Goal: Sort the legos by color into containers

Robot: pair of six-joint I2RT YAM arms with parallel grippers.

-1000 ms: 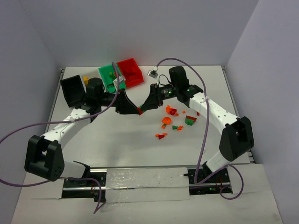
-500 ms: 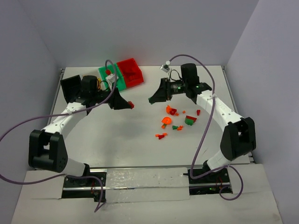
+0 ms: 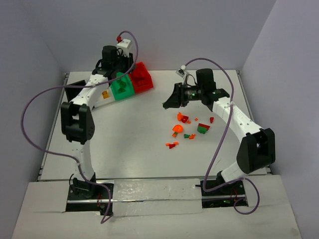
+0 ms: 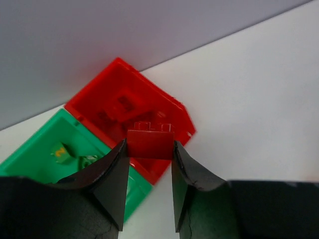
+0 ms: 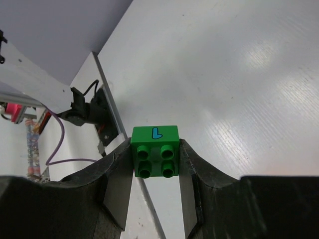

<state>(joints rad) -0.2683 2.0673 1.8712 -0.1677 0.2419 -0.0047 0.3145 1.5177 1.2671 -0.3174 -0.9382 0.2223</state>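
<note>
While poised over the red bin [image 4: 107,107] at the table's back edge, just left of centre, pinching a red brick [image 4: 149,143] in the left gripper [image 4: 148,149], studs up, clamped on two sides by the dark fingers. Inside that bin, at least one more red piece [image 4: 124,103], hard to separate from the red floor. Flush against its side, the green bin [image 4: 40,159], with a small green-and-yellow piece [image 4: 62,152] and something pale beside it, too blurred to name. Visible from overhead alone: next along the row, the white bin [image 3: 110,99] with one orange piece [image 3: 105,93] inside, then the black bin [image 3: 75,85], largely hidden behind the left arm [image 3: 84,94], contents impossible to tell. Also from overhead alone: loose legos [image 3: 176,128] in red, orange and green, scattered on the white table [image 3: 129,144] right of centre, just beside the right arm's reach. Gripped in the right gripper [image 5: 155,167], to the left of that scatter and well apart from the bins: a green four-stud brick [image 5: 155,152], squeezed on both flanks, studs toward the wrist camera. Printed on its upper face, a blue mark [image 5: 156,132] shaped like the letter L, readable only from the right wrist; from above, neither held brick to be made out.
</note>
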